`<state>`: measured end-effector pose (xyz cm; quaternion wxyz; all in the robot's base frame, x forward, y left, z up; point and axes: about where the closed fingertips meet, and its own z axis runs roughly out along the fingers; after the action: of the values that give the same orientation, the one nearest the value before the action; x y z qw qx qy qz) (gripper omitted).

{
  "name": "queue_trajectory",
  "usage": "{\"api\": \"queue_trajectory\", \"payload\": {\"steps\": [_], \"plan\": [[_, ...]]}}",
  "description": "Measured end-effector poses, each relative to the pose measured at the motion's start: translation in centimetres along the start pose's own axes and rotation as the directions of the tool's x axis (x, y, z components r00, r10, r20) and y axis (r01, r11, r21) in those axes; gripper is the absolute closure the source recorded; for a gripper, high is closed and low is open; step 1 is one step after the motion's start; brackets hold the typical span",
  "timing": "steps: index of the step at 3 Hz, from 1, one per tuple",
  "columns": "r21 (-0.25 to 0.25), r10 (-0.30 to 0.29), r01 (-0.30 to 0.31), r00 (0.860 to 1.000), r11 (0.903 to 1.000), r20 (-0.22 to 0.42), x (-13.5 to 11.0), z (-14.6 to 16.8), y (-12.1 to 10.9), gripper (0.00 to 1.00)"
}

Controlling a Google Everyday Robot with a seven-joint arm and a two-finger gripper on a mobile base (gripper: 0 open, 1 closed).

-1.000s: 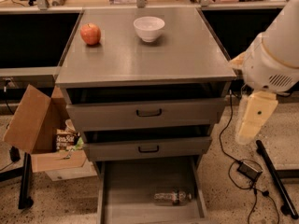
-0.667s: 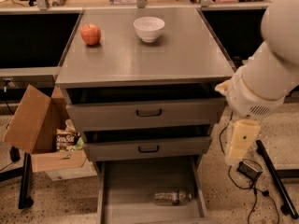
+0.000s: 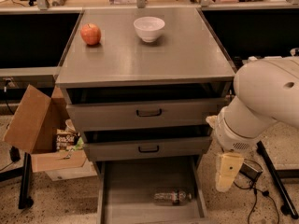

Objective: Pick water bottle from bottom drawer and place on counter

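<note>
The water bottle lies on its side on the floor of the open bottom drawer, near the front right. The counter is the grey metal top above the two handled drawers. My white arm comes in from the right. The gripper hangs at its end, a pale yellowish part, just outside the drawer's right wall, to the right of and a little above the bottle. It holds nothing that I can see.
A red apple and a white bowl stand at the back of the counter. An open cardboard box with packets sits on the floor at the left. Cables and a black stand leg lie on the floor at the right.
My arm has swung down and to the left, bringing the gripper lower and closer to the bottom drawer's right side. The bottle, apple and bowl have not moved.
</note>
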<state>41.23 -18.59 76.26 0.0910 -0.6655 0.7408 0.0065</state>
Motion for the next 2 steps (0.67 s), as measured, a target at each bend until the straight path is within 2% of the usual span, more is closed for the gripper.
{"api": "queue_trajectory", "payload": {"steps": [1, 2], "plan": [[0.009, 0.016, -0.016, 1.0, 0.9998, 0.024, 0.9, 3.4, 0.0, 0.0], [-0.002, 0.045, -0.045, 0.997, 0.999, 0.064, 2.5, 10.6, 0.8, 0.0]]}}
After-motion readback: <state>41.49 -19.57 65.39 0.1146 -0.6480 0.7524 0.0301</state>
